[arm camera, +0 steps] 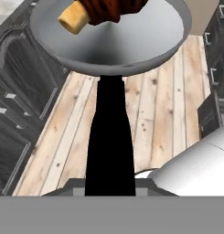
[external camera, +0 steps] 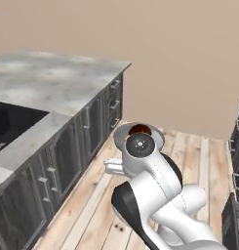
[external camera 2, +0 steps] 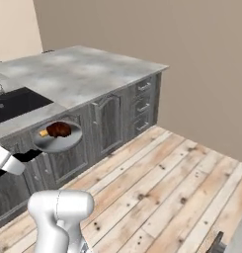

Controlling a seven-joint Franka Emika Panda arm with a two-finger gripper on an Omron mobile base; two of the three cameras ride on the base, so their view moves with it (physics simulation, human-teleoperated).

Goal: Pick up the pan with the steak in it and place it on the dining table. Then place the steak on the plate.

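Note:
My gripper (external camera 2: 15, 160) is shut on the straight black handle (arm camera: 109, 137) of the grey metal pan (external camera 2: 57, 138), holding it in the air over the wooden floor beside the kitchen counter. The dark reddish-brown steak (external camera 2: 58, 130) lies inside the pan, its tan end pointing left. In the hand view the pan (arm camera: 127, 45) sits at the top with the steak (arm camera: 109, 9) cut off by the upper edge. In the left base view the pan's rim (external camera: 157, 135) and the steak (external camera: 139, 130) peek out behind my arm. The dining table and the plate are out of view.
A marble kitchen counter (external camera 2: 83, 69) with grey drawers runs along the left, with a black sink (external camera 2: 14, 104) set into it. Wooden floor (external camera 2: 167, 183) stretches to the right toward a beige wall. More dark cabinets (external camera: 236, 141) stand at the right edge.

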